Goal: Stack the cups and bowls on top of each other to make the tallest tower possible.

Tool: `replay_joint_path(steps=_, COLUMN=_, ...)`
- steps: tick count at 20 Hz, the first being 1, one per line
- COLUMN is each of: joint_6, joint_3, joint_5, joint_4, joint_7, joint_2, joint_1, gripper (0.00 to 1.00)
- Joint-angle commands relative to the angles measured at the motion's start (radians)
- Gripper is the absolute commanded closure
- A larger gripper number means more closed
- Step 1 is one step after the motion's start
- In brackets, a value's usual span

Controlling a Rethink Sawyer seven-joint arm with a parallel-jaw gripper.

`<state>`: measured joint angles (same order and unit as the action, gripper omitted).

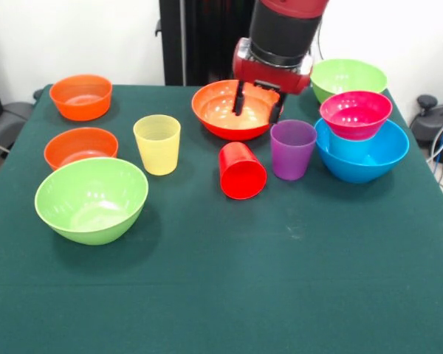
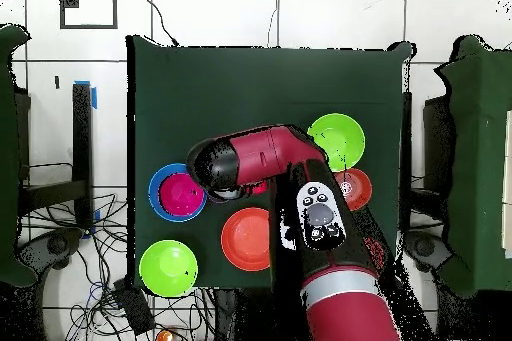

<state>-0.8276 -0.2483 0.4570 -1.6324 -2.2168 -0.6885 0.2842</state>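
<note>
My gripper (image 1: 257, 107) is open, its two fingers hanging in front of the wide orange bowl (image 1: 232, 112), which also shows in the overhead view (image 2: 247, 239). A purple cup (image 1: 292, 150) stands upright to the bowl's right. A red cup (image 1: 242, 171) lies tipped with its mouth toward the camera. A yellow cup (image 1: 157, 144) stands to the left. The small magenta bowl (image 1: 355, 114) sits inside the large blue bowl (image 1: 363, 156). A light blue cup shows under the magenta bowl.
Two small orange bowls (image 1: 81, 96) (image 1: 80, 147) and a large lime green bowl (image 1: 91, 200) stand at the left. A second lime green bowl (image 1: 348, 77) is at the back right. In the overhead view the arm (image 2: 262, 160) hides the table's middle.
</note>
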Motion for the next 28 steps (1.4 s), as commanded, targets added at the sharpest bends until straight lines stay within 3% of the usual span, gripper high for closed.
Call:
replay_joint_path(steps=1, joint_6=0.029, joint_3=-0.189, joint_5=-0.119, joint_4=-0.09, joint_7=0.128, joint_2=-0.01, joint_1=0.046, gripper=0.0)
replay_joint_path(steps=4, joint_6=0.028, joint_3=-0.241, joint_5=-0.165, joint_4=-0.134, joint_7=0.156, joint_2=-0.03, joint_1=0.079, gripper=0.0)
replay_joint_path(steps=8, joint_6=0.023, joint_3=-0.267, joint_5=-0.161, joint_4=-0.164, joint_7=0.184, joint_2=-0.038, joint_1=0.106, gripper=0.0)
replay_joint_path(steps=19, joint_6=-0.007, joint_3=-0.271, joint_5=0.01, joint_4=-0.192, joint_7=0.303, joint_2=-0.053, joint_1=0.202, gripper=0.0)
replay_joint_path(steps=28, joint_6=-0.009, joint_3=-0.304, joint_5=0.072, joint_4=-0.169, joint_7=0.273, joint_2=-0.015, joint_1=0.231, gripper=0.0)
